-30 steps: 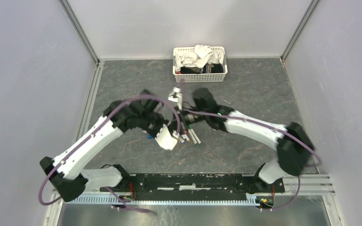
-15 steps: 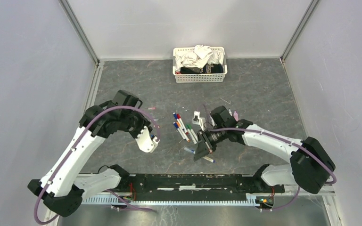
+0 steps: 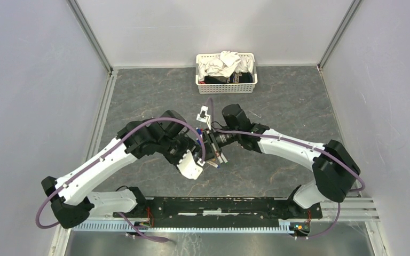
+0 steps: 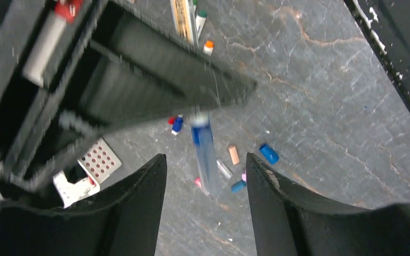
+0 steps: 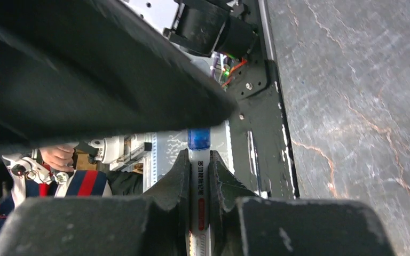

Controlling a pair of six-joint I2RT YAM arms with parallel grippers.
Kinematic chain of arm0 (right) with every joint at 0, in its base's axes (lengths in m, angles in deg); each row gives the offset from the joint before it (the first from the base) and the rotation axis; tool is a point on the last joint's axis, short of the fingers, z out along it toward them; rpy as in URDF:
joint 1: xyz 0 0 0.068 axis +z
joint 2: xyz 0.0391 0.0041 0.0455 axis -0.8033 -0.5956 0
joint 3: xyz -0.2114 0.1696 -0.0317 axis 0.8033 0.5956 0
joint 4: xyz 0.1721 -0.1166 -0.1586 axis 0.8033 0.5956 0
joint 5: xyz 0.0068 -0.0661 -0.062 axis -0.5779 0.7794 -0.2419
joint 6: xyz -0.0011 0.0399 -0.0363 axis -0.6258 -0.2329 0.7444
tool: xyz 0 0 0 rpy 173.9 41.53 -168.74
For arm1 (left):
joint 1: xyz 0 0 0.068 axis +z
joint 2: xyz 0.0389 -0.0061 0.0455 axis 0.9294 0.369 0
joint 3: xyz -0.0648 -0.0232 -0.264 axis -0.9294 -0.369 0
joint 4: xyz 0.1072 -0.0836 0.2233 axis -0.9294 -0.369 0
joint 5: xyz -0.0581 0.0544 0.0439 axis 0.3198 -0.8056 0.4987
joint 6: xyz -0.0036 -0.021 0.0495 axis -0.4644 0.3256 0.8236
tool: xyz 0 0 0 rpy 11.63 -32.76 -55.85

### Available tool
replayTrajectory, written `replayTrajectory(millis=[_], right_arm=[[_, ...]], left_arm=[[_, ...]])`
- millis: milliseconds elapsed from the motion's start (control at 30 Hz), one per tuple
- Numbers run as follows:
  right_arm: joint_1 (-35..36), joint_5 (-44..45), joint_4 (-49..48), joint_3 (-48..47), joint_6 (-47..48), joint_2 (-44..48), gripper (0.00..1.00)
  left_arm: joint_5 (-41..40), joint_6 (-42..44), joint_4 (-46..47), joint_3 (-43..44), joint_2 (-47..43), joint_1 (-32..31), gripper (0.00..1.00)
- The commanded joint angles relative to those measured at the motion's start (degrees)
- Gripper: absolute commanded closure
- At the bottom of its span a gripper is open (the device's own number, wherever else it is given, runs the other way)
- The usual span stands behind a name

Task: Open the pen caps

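Observation:
My right gripper (image 5: pixel 198 154) is shut on a white pen (image 5: pixel 198 197) whose blue cap (image 5: pixel 198 138) sticks out past the fingertips. In the left wrist view this pen (image 4: pixel 205 154) hangs blurred, blue end up, between my open left fingers (image 4: pixel 139 202), with a gap on each side. In the top view the left gripper (image 3: pixel 195 160) and right gripper (image 3: pixel 213 145) meet at the table's middle. Loose caps lie on the table below: blue (image 4: pixel 268 153), orange (image 4: pixel 234 154), another blue (image 4: pixel 238 186), pink (image 4: pixel 244 176), red (image 4: pixel 197 182). More pens (image 4: pixel 184 18) lie further off.
A white basket of cloths (image 3: pixel 226 85) stands at the back centre. Several pens (image 3: pixel 219 157) lie on the grey table just under the two grippers. Grey walls close in the left, back and right sides.
The left gripper has swung right to the table's middle. The right gripper has moved from the front up and left, and the two now meet with the pen between them.

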Motion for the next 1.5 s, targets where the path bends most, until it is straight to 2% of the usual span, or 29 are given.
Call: replayTrajectory(millis=[0, 67, 200, 300, 333, 367, 400, 433, 467, 567, 700, 767, 800, 833, 900, 933, 1100, 1167, 1200, 1233, 1267, 1300, 1333, 1367, 1400, 1433, 1467], right_arm=[[0.6, -1.3, -7.3, -2.8, -4.8, -1.0, 1.00], [0.7, -1.1, -8.6, -3.0, -5.8, -1.4, 1.00], [0.7, -0.9, -9.4, -2.4, -6.7, -1.5, 1.00], [0.7, -1.1, -12.2, -2.0, -9.0, -1.3, 1.00], [0.8, -1.1, -12.4, -2.2, -9.3, -1.4, 1.00], [0.8, -1.0, -12.4, -2.4, -9.5, -1.6, 0.95], [0.8, -1.0, -12.6, -2.5, -10.1, -1.8, 0.80], [0.8, -0.7, -13.3, -2.5, -11.0, -2.1, 0.70], [1.1, -0.7, -14.7, -2.6, -12.2, -2.5, 0.66], [1.9, -0.8, -16.6, -4.4, -14.2, -3.7, 0.58], [3.0, -1.1, -16.9, -7.9, -15.3, -6.0, 0.56], [3.5, -0.8, -16.6, -10.1, -15.6, -7.4, 0.58], [3.7, -0.3, -16.2, -11.0, -15.5, -8.2, 0.63], [3.9, 0.4, -16.1, -11.8, -15.7, -8.8, 0.69], [3.9, 3.6, -16.1, -13.3, -16.3, -10.1, 0.92], [3.9, 5.6, -16.0, -14.1, -16.5, -10.6, 1.00], [3.6, 13.4, -17.0, -19.0, -17.2, -14.1, 1.00], [3.2, 12.8, -10.3, -22.2, -12.9, -16.4, 1.00], [2.8, 11.8, 2.4, -23.4, -4.7, -16.3, 1.00], [3.1, 12.6, 12.0, -17.9, 4.2, -12.8, 1.00], [4.4, 14.1, 19.4, -6.9, 10.8, -5.8, 1.00], [4.7, 14.7, 17.0, 8.9, 10.0, 6.3, 1.00], [3.1, 14.8, 5.2, 27.3, -0.4, 19.8, 1.00], [1.0, 11.6, -9.2, 38.2, -11.7, 26.5, 1.00], [0.0, 8.5, -9.0, 37.6, -12.3, 27.3, 1.00], [-0.2, 8.2, 5.5, 29.4, -1.4, 25.1, 1.00], [0.0, 10.3, 14.4, 23.5, 5.4, 22.6, 1.00]], left_arm=[[-0.6, -7.8, 4.2, -1.1, 1.8, -3.5, 0.42], [-2.1, -7.8, 5.1, -2.1, 1.9, -4.2, 0.51], [-5.0, -6.8, 6.5, -2.9, 1.5, -4.5, 0.85], [-5.8, -5.9, 6.6, -3.5, 1.0, -4.6, 0.96], [-5.8, -5.8, 6.7, -3.6, 0.8, -4.7, 0.97], [-5.8, -5.7, 6.8, -3.6, 0.8, -5.0, 0.98], [-5.8, -5.6, 6.8, -3.6, 0.6, -5.2, 0.98], [-5.7, -5.4, 6.8, -3.5, 0.4, -5.4, 0.98], [-5.7, -5.1, 6.7, -3.5, 0.3, -5.7, 0.98], [-5.8, -4.5, 6.8, -3.6, 0.2, -6.2, 0.98], [-5.0, -3.9, 6.8, -3.5, 0.3, -6.4, 0.98], [-4.7, -4.2, 8.0, -3.2, 0.5, -6.6, 0.98], [-4.4, -4.6, 8.6, -2.8, 0.6, -6.6, 0.98], [-3.9, -4.9, 9.2, -2.5, 0.6, -6.6, 0.98], [-2.7, -5.8, 10.3, -1.7, 0.8, -6.6, 0.98], [-2.0, -6.2, 10.9, -1.3, 0.9, -6.6, 0.98], [-1.8, -8.5, 12.6, 0.8, 2.4, -6.6, 0.98], [-3.3, -6.4, 11.2, 1.0, 2.6, -5.8, 0.98], [-4.5, -3.2, 8.2, 1.3, 2.4, -2.7, 0.98], [-5.4, 2.1, 4.3, 2.4, 2.1, 3.4, 0.98], [-5.1, 10.4, 0.6, 3.9, 1.4, 15.2, 0.98], [-3.0, 22.3, -1.6, 5.0, 0.9, 30.2, 0.98], [1.4, 36.2, -4.2, 5.3, 1.6, 48.2, 0.98], [5.3, 50.4, -11.0, 6.8, 3.5, 57.1, 0.98], [6.6, 53.6, -14.9, 8.1, 4.2, 56.5, 0.98], [6.3, 46.6, -11.7, 7.5, 2.9, 48.9, 0.98], [1.9, 37.2, -5.5, 4.7, 1.0, 41.1, 0.98]])
